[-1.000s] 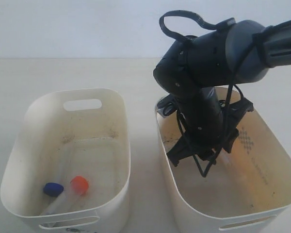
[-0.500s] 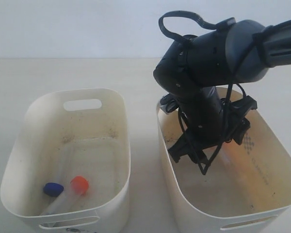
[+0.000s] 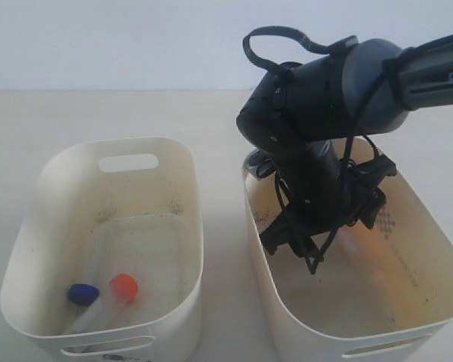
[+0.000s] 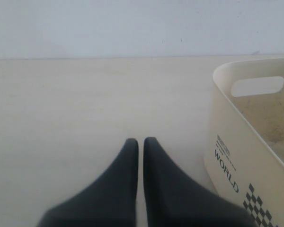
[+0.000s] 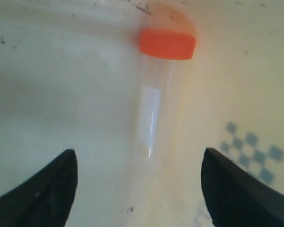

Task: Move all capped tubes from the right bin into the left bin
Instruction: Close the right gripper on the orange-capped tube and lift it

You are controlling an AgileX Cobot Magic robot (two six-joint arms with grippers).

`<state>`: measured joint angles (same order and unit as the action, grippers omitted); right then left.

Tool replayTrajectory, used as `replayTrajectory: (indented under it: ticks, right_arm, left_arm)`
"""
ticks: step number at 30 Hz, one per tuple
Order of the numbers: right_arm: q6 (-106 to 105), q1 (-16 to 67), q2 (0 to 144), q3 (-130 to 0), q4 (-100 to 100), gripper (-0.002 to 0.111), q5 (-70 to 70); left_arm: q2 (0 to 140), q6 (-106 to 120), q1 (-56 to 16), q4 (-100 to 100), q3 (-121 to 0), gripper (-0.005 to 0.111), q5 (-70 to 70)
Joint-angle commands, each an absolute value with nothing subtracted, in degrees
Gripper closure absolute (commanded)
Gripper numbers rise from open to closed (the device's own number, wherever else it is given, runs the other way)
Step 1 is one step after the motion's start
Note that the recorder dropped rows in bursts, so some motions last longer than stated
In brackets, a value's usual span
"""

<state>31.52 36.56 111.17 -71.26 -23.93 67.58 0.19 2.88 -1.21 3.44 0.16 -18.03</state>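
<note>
Since half a second ago the right arm has swung slightly, its dark wrist nudged a little toward the near-left wall of the tub it reaches into, while both tubs and what lies in them have stayed put. Farthest left, the left gripper (image 4: 138,141) hangs over the pale table (image 4: 61,104) with its two black fingers pressed together and holding nothing; just beside it stands the outer wall of the left bin (image 4: 236,146), printed with "WORLD" and a small checker mark. In the exterior view the left bin (image 3: 75,188) shows dark speckled grime on its back wall and floor, and two capped tubes lie at its near end: the blue-capped tube (image 3: 83,293) and, just right of it, the orange-capped tube (image 3: 123,287), their caps close together but apart. Across a narrow strip of table sits the right bin (image 3: 325,343), its inside tinted yellowish, a diamond of small dots on its right inner wall. The right gripper (image 3: 306,245) is down inside this bin. Its wrist view shows the right gripper (image 5: 138,152) with fingers spread wide, and a third tube (image 5: 154,109), clear with an orange-red cap, lies flat on the bin floor (image 5: 61,85) in the gap between them, touched by neither, its cap pointing away from the fingers.
</note>
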Motion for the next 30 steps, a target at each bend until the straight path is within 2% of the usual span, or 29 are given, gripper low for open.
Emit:
replayTrajectory:
  ticks: [1, 24, 26, 30]
  right_arm:
    - [31.84, 36.51, 113.06, -71.38, -24.60, 0.039, 68.33]
    - [32.67, 36.51, 123.11, -71.28, -27.37, 0.040, 61.66]
    - [32.67, 36.51, 123.67, -71.28, -26.94, 0.047, 61.66]
    - [33.08, 36.51, 123.91, -71.28, -26.43, 0.079, 61.41]
  left_arm:
    - [0.00, 3.07, -1.14, 4.01, 0.00, 0.102, -17.60]
    - [0.00, 3.07, -1.14, 4.01, 0.00, 0.102, -17.60]
    - [0.00, 3.07, -1.14, 4.01, 0.00, 0.102, -17.60]
    - [0.00, 3.07, -1.14, 4.01, 0.00, 0.102, -17.60]
